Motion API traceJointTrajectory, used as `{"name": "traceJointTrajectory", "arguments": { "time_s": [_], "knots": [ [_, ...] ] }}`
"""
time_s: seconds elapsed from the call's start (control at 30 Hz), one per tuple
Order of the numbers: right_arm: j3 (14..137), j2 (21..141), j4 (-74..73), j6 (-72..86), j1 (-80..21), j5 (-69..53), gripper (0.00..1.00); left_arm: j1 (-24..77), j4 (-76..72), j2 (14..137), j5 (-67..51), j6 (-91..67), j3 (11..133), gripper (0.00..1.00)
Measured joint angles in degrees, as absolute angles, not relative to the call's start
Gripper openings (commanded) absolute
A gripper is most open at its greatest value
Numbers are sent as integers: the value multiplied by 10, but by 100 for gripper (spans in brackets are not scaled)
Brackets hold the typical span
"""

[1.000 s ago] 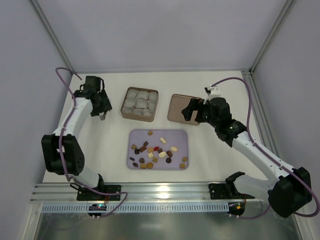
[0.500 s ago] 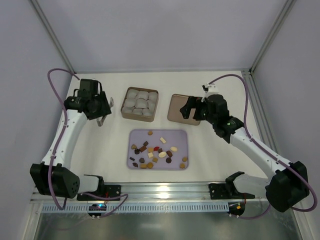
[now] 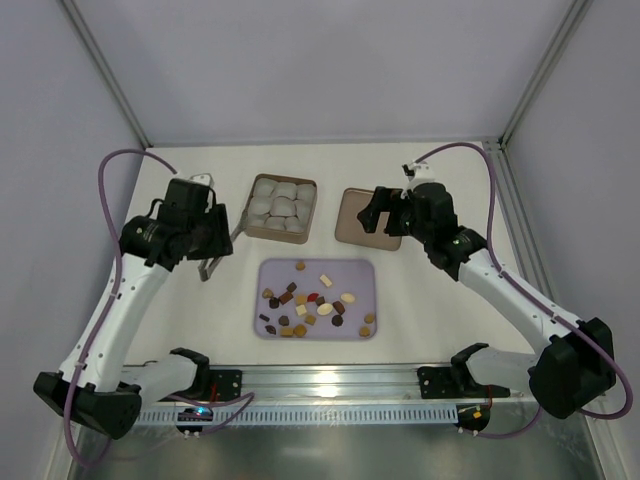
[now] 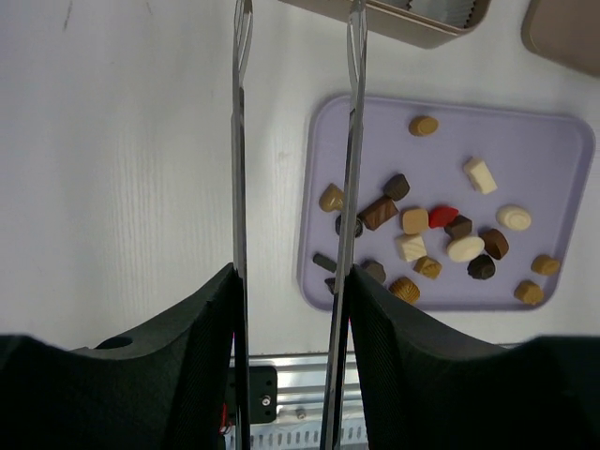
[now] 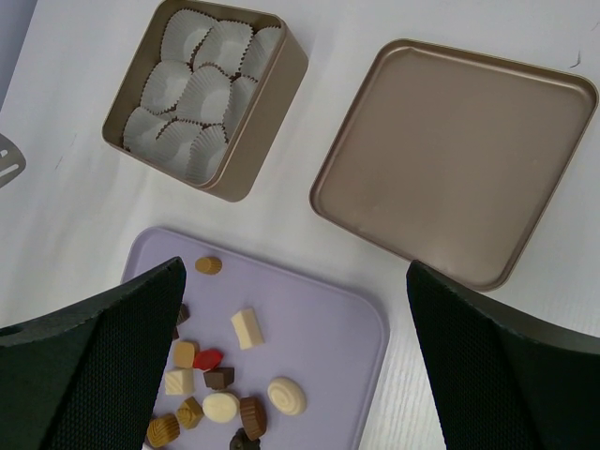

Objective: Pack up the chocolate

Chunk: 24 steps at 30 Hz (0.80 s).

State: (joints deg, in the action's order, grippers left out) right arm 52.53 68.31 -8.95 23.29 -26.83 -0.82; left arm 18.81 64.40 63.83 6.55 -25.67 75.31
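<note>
Item: chocolate (image 3: 315, 300), many small loose pieces in dark brown, caramel and cream, plus one red (image 4: 442, 216); all lie scattered on the lilac tray (image 3: 350, 274), none in the tin

Tray: flat on the white table (image 3: 212, 312), near the arm bases, in front of the tin and lid

Tin (image 5: 267, 117): brown, square, uncovered, behind the tray to the left; filled with pale pleated paper cups (image 3: 280, 205), no chocolate seen in them

Lid (image 5: 450, 159): brown, lying beside the tin on its right, apart from it

Left gripper (image 3: 208, 268): long thin metal fingers (image 4: 237, 141) parted with nothing between them; above the table just left of the tray's far left corner

Right gripper (image 3: 383, 212): fingers spread wide, holding nothing; over the lid, clear of it
</note>
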Motion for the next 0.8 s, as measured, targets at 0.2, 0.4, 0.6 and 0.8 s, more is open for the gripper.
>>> {"name": "traceJointTrajectory", "arguments": {
  "time_s": [0.2, 0.4, 0.6, 0.8],
  "knots": [
    [531, 684, -94, 233, -268, -8, 100, 238, 670, 619, 52, -272, 753, 48],
    [531, 684, -100, 233, -268, -8, 100, 293, 676, 616, 41, -288, 745, 47],
    [531, 684, -110, 233, -268, -8, 100, 347, 675, 617, 38, -307, 718, 47],
    [531, 684, -121, 233, -268, -8, 100, 397, 665, 631, 38, -324, 696, 45]
  ]
}}
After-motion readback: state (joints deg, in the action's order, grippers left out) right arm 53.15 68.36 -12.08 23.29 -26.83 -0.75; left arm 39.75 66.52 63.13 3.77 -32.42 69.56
